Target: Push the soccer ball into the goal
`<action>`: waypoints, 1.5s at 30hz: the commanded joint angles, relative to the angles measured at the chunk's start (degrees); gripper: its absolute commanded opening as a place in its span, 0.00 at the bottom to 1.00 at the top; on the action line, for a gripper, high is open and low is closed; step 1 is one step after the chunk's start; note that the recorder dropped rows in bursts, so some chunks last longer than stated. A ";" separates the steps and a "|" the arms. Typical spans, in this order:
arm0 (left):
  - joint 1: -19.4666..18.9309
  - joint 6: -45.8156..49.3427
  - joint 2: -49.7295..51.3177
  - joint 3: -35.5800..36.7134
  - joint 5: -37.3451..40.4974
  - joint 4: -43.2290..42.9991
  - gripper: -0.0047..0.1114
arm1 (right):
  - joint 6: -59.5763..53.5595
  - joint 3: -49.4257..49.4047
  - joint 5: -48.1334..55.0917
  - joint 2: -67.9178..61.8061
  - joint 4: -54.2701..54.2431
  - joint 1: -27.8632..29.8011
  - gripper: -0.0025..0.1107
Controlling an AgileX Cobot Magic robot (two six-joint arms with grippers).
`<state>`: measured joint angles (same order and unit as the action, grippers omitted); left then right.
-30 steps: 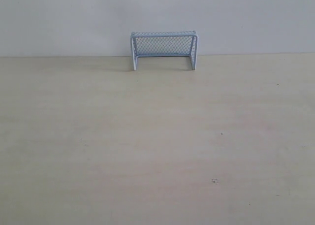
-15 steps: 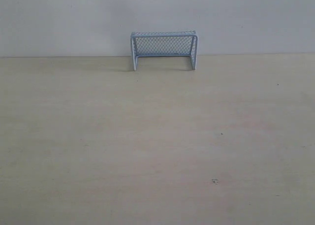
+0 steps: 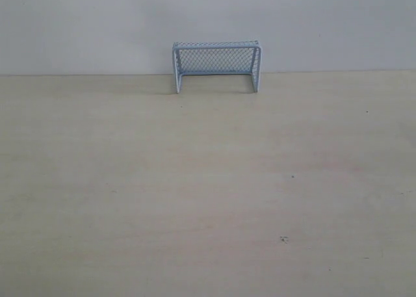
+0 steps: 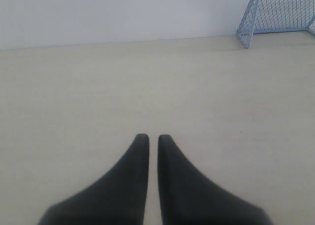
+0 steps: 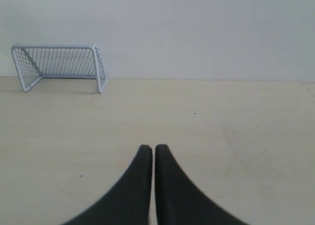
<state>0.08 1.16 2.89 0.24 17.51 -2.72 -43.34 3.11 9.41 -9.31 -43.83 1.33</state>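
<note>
The goal (image 3: 216, 64), a small pale blue-white frame with mesh netting, stands at the far edge of the table against the wall; it also shows in the left wrist view as the goal (image 4: 278, 16) and in the right wrist view as the goal (image 5: 59, 66). The soccer ball is out of view in every frame. My left gripper (image 4: 153, 137) is shut with nothing between its dark fingers, held well above bare table well short of the goal. My right gripper (image 5: 153, 147) is also shut and holds nothing. Neither gripper appears in the exterior view.
A pale wooden table (image 3: 208, 193) spreads in front of a plain grey-white wall (image 3: 78, 24). A few tiny dark specks (image 3: 284, 238) mark the tabletop.
</note>
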 commanded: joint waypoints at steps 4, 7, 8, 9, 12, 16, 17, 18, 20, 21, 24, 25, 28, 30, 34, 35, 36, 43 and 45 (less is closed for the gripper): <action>0.45 -0.68 0.23 -0.24 -0.74 0.38 0.09 | 0.59 -3.11 -1.78 4.69 -0.39 0.19 0.02; 0.45 -0.68 0.23 -0.24 -0.74 0.38 0.09 | 0.89 -3.11 -1.46 5.52 -0.39 0.19 0.02; 0.45 -0.68 0.23 -0.24 -0.74 0.38 0.09 | 0.89 -3.11 -1.46 5.52 -0.39 0.19 0.02; 0.45 -0.68 0.23 -0.24 -0.74 0.38 0.09 | 0.89 -3.11 -1.46 5.52 -0.39 0.19 0.02; 0.45 -0.68 0.23 -0.24 -0.74 0.38 0.09 | 0.89 -3.11 -1.07 5.52 -0.39 0.19 0.02; 0.45 -0.68 0.23 -0.24 -0.74 0.38 0.09 | 1.01 -3.11 -0.99 5.52 -0.39 0.19 0.02; 0.45 -0.68 0.23 -0.24 -0.74 0.38 0.09 | 1.23 -3.11 -0.99 5.52 -0.39 0.19 0.02; 0.45 -0.68 0.23 -0.24 -0.74 0.38 0.09 | 1.35 -3.11 -0.99 5.52 -0.39 0.19 0.02; 0.45 -0.68 0.23 -0.24 -0.74 0.38 0.09 | 1.52 -3.11 -0.99 5.52 -0.50 -0.27 0.02; 0.45 -0.68 0.23 -0.24 -0.74 0.38 0.09 | 1.52 -3.11 -0.99 5.52 -0.50 -0.61 0.02; 0.45 -0.68 0.23 -0.24 -0.74 0.38 0.09 | 1.52 -3.11 -1.27 5.52 -0.37 -2.36 0.02; 0.45 -0.68 0.23 -0.24 -0.74 0.38 0.09 | 1.42 -3.11 -2.06 5.52 -0.37 -2.62 0.02; 0.45 -0.68 0.23 -0.24 -0.74 0.38 0.09 | 3.53 -3.11 -3.17 5.52 2.04 -2.62 0.02; 0.45 -0.68 0.23 -0.24 -0.74 0.38 0.09 | 9.76 -3.11 -3.02 5.52 8.28 -2.62 0.02; 0.45 -0.68 0.23 -0.24 -0.74 0.38 0.09 | 32.90 -3.11 -2.38 5.52 29.49 -2.62 0.02; 0.45 -0.68 0.23 -0.24 -0.74 0.38 0.09 | 34.79 -3.11 -2.35 5.52 31.20 -2.62 0.02; 0.45 -0.68 0.23 -0.24 -0.74 0.38 0.09 | 35.53 -3.11 -2.11 5.52 32.05 -2.62 0.02; 0.45 -0.68 0.23 -0.24 -0.74 0.38 0.09 | 44.14 -3.11 -0.68 5.52 40.68 -2.62 0.02; 0.45 -0.68 0.23 -0.24 -0.74 0.38 0.09 | 44.14 -3.11 -0.53 5.52 40.68 -2.62 0.02</action>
<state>0.08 1.16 2.89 0.24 17.51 -2.72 0.00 -0.06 8.61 -4.01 -4.18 -1.17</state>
